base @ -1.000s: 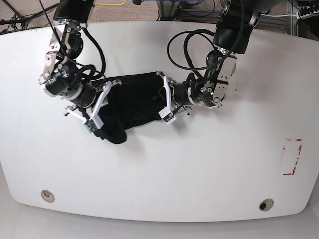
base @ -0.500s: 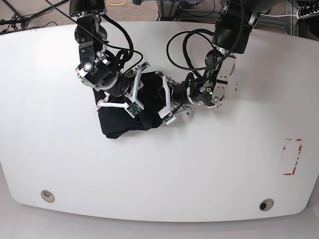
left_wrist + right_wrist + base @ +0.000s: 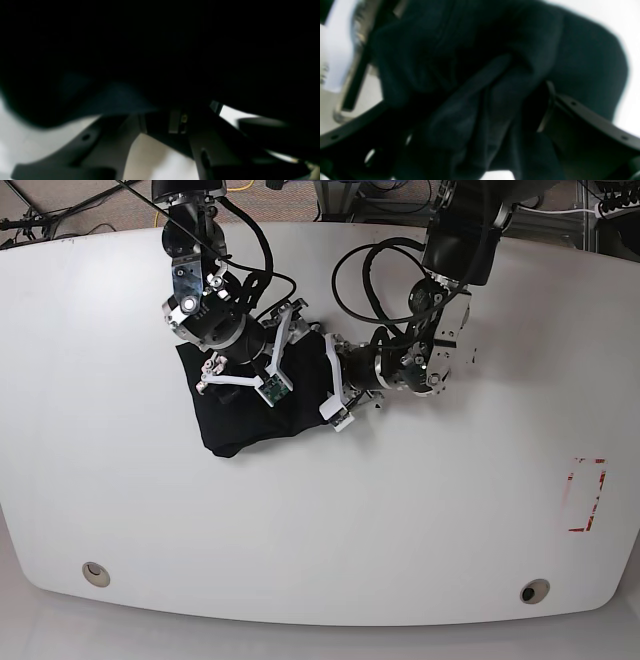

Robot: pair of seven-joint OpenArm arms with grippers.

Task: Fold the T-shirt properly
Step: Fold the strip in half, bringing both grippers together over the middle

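The black T-shirt [image 3: 235,420] lies bunched in a compact folded heap on the white table [image 3: 400,510], left of centre. My right gripper [image 3: 272,360] hovers over the heap's back part, its white fingers spread open. In the right wrist view, creased black cloth [image 3: 495,75] lies loose between the wide fingers of the right gripper [image 3: 467,100]. My left gripper [image 3: 332,385] sits at the shirt's right edge, shut on the cloth. The left wrist view is mostly filled by dark T-shirt [image 3: 150,50] meeting the left gripper [image 3: 162,117].
A red rectangle mark [image 3: 588,495] is on the table at the far right. Two round holes [image 3: 95,572] [image 3: 533,591] sit near the front edge. Black cables [image 3: 365,275] loop behind the left arm.
My right gripper swung from the shirt's left end across to its back, carrying cloth over into a tighter heap, then opened. The left gripper stayed put.
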